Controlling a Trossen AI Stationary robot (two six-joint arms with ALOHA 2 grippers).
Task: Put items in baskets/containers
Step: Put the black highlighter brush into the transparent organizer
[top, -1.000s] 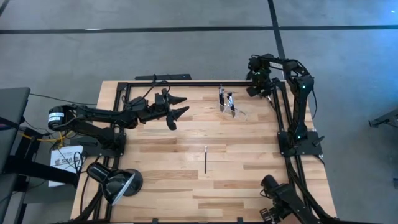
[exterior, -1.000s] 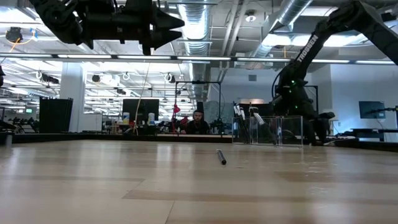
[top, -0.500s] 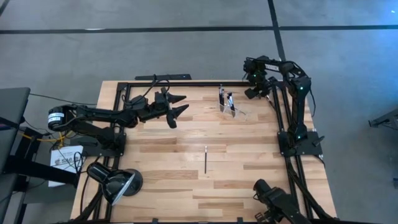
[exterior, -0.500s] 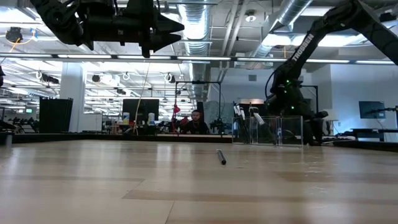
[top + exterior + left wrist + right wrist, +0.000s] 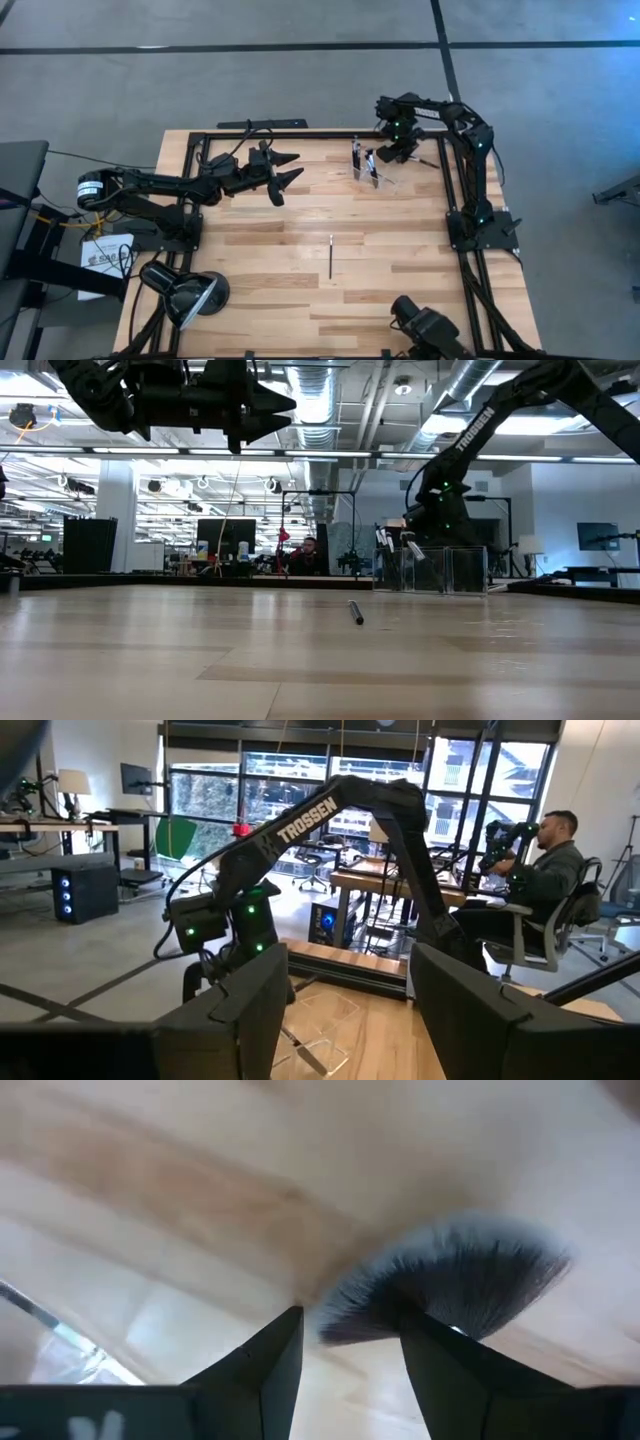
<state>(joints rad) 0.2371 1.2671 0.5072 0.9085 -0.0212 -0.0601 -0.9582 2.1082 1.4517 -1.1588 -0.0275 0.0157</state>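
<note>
A clear holder (image 5: 367, 168) stands near the table's far edge with a few dark brushes leaning in it; it also shows in the low view (image 5: 430, 568) and the left wrist view (image 5: 322, 1028). One thin dark brush (image 5: 331, 257) lies flat mid-table, seen end-on low down (image 5: 355, 612). My right gripper (image 5: 392, 142) hovers just right of the holder, shut on the large brush, whose fluffy dark head (image 5: 455, 1285) fans out past its fingertips. My left gripper (image 5: 288, 169) is open and hangs high above the table, left of the holder (image 5: 275, 405). My right gripper holds the large brush between its two fingers (image 5: 455, 1370), the base of the bristle head (image 5: 400, 1315) sitting at their free ends. The handle sticks out to the right of the fingers. The brush is held close to the table, and its head spreads out beyond the fingertips.
A black dome lamp (image 5: 187, 291) sits at the table's near left corner. A black frame (image 5: 300, 134) runs along the far edge and down the right side. Bare wood lies around the lone brush. A person (image 5: 545, 870) sits in the room beyond.
My right gripper has swung along the far edge toward the table's left, from just inside the frame's far right corner to just beside the clear holder, carrying the large brush.
</note>
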